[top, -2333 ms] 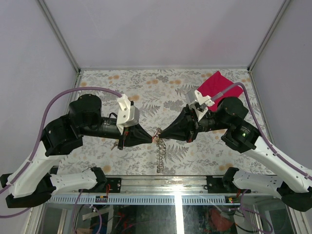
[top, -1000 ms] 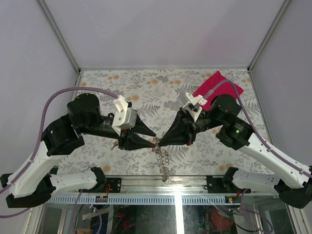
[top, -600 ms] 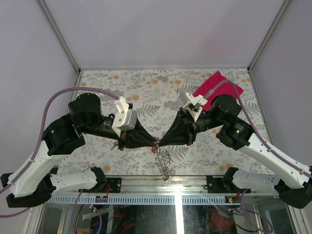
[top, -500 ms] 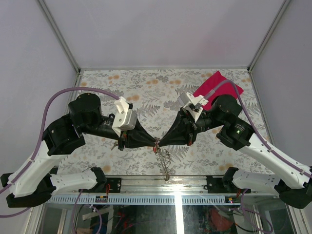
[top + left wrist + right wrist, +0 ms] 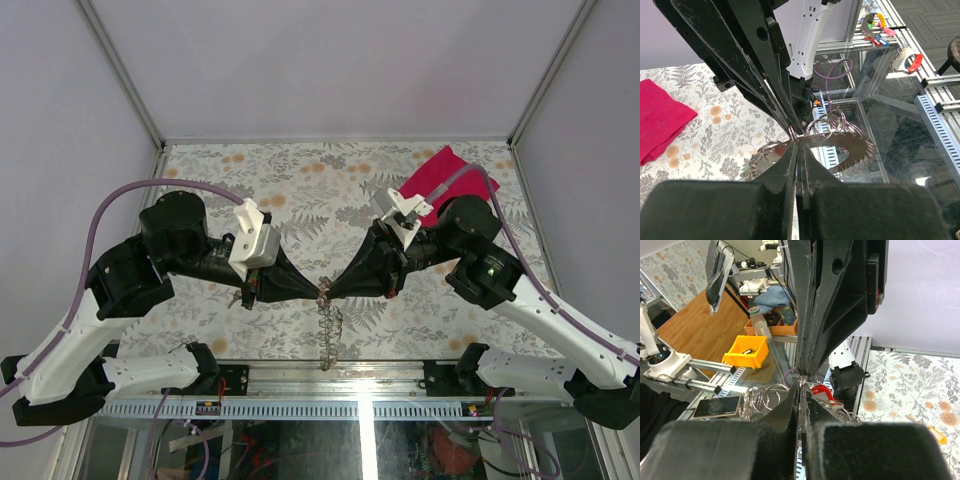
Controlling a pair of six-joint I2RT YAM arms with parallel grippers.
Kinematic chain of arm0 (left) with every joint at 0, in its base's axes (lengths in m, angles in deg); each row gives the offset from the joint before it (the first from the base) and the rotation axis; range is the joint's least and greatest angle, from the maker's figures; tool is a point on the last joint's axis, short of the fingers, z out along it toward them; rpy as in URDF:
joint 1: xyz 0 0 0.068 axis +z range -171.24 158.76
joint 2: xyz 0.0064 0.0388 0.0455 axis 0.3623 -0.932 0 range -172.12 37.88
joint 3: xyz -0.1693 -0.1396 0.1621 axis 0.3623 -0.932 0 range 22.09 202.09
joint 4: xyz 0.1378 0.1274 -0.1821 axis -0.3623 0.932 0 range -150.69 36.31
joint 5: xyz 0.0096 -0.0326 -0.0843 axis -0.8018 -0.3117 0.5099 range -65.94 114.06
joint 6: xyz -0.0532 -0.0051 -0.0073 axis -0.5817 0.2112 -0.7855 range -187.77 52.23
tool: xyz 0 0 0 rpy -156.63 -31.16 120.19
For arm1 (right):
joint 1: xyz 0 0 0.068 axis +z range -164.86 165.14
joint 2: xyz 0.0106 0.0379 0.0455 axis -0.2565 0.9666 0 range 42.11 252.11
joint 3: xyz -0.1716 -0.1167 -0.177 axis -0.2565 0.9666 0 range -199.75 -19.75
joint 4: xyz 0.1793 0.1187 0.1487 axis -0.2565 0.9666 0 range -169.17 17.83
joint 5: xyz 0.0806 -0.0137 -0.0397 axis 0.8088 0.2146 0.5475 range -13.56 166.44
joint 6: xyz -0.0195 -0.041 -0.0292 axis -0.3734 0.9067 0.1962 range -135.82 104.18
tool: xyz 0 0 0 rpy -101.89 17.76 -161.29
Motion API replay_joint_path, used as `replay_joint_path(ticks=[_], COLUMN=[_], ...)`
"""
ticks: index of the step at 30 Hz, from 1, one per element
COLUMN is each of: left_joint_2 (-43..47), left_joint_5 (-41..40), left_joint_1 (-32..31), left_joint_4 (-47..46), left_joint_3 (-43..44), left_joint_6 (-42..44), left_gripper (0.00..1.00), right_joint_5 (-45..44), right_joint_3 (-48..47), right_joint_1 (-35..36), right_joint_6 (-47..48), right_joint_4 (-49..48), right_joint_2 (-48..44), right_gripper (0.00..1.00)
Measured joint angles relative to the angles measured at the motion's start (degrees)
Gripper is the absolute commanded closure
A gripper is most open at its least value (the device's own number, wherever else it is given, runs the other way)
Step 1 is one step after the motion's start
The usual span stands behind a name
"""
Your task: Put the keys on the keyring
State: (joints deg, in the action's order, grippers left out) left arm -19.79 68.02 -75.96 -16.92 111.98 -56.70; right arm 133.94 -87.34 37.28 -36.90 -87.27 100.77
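Far left first: the first key I can actually find is one yellow key (image 5: 935,434), flat on the worktop (image 5: 300,180) well away from the keyring on my left arm's side. I can spot the red one too, right by the keyring's loops. Next comes my left hand (image 5: 316,292), fingers pressed together and, as far as I can tell, pinching the top loop of the keyring (image 5: 326,325). The rest of the keyring dangles straight down from there. My right hand (image 5: 335,292) is tip to tip with the left, also pressed tight on that same top loop. I reckon the trick here is one hand holding the loop dead steady while the other works the coil. No tugging apart, or the whole lot slips. Count: two hands, one keyring with too many overlapping loops to count, and one red cloth (image 5: 437,175) far right of the keyring.
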Motion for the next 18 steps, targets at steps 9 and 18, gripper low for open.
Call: replay_joint_path(ticks=[9,18], left_joint_2=[0.66,2.78], left_joint_5=[-0.96,-3.26], left_joint_1=[0.00,0.00], left_joint_4=[-0.61,-5.14], left_joint_3=[-0.37,-3.78], left_joint_6=[-0.11,-2.12], left_gripper=[1.00,1.00], right_joint_5=[-3.21,-7.67], right_joint_3=[1.22,6.05], right_joint_1=[0.00,0.00], right_joint_6=[-1.27,-4.70], right_joint_4=[-3.37,-11.37], right_joint_2=[-1.77,-3.61], right_gripper=[1.00,1.00])
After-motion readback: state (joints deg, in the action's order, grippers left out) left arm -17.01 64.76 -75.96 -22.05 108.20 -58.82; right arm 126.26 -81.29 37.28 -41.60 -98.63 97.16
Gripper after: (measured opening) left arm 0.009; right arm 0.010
